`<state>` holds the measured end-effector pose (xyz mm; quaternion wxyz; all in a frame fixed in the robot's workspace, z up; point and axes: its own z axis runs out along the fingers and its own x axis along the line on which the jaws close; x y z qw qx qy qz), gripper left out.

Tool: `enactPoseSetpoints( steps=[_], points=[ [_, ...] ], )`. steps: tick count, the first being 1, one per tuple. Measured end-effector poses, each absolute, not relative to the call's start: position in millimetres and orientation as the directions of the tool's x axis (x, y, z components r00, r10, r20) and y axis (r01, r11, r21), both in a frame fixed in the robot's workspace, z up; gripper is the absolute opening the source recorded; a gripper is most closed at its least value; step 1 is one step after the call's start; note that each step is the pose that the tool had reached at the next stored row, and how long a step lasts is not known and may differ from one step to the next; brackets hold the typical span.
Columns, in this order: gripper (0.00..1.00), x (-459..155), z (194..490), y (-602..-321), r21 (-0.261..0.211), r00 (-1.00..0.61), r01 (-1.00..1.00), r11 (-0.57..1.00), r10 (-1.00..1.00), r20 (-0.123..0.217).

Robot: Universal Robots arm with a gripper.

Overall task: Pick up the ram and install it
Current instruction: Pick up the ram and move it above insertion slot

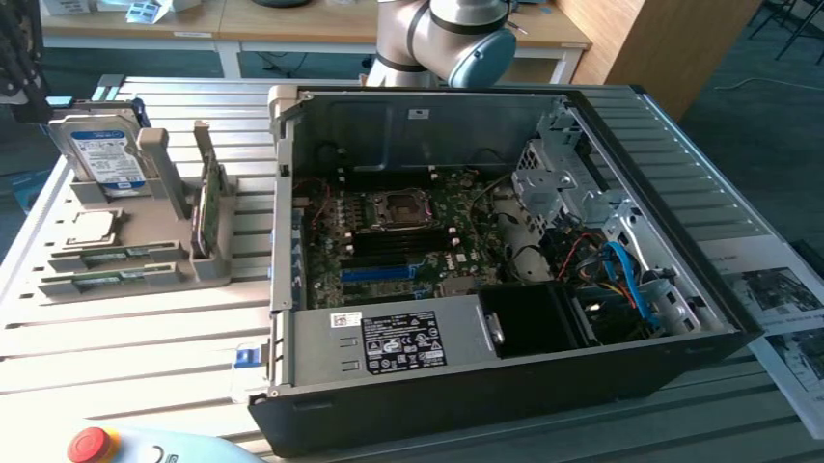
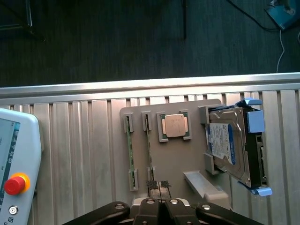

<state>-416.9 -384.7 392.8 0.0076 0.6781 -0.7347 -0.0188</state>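
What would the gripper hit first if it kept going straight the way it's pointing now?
Probably the grey parts tray, at or right beside the end of the ram stick nearer the processor chip. The gripper points down at that spot; depth is unclear.

The arm carries the gripper pointing downward, its jaws pressed together.

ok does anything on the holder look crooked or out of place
Nothing stands out. The ram and the second stick lie straight in their slots on the gray holder. The CPU sits square in its recess, and the hard drive stands in its bracket. The gripper hangs over one end of the ram.
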Motion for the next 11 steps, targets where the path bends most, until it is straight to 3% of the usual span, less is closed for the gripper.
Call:
enactPoseSetpoints(
  steps=[11],
  points=[
    [0.1, -414.9, 392.8, -385.4, 0.038, -0.078, -0.996, 0.078, -0.997, -0.014]
  ],
)
